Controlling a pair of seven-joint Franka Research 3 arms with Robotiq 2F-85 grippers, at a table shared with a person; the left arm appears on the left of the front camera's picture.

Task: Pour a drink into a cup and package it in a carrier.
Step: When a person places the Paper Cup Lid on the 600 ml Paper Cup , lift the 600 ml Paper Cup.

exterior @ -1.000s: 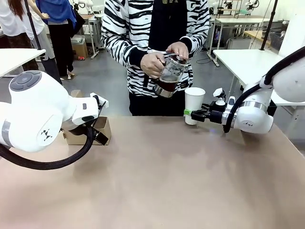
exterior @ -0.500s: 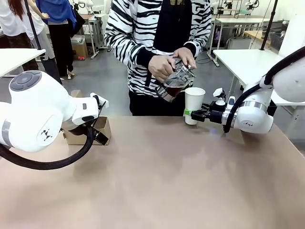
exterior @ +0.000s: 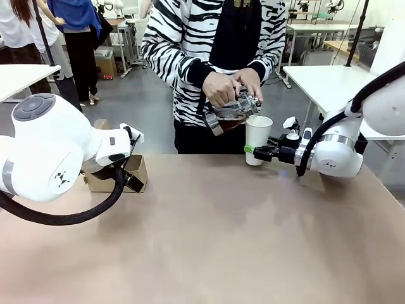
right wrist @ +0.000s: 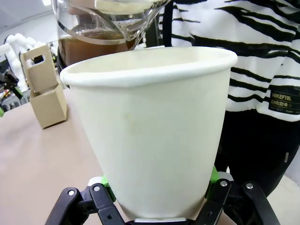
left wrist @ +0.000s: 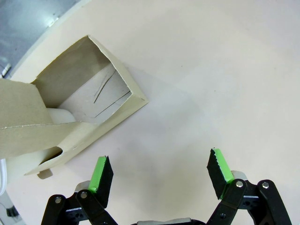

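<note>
While upright, cup (exterior: 258, 138) beneath pitcher (exterior: 238, 107) (dark drink (right wrist: 86, 47)).

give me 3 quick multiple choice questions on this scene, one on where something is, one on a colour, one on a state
1. Where is the cup?
A) in the carrier
B) held by the right gripper
C) in the person's hand

2. What colour is the drink in the pitcher?
A) dark brown
B) green
C) clear

3. How is the left gripper?
A) shut on the carrier
B) shut on the cup
C) open, holding nothing

Answers: 1 B, that gripper clasps the cup's base; 2 A, brown liquid shows through the glass; 3 C, its jaws stand apart over bare table.
</note>
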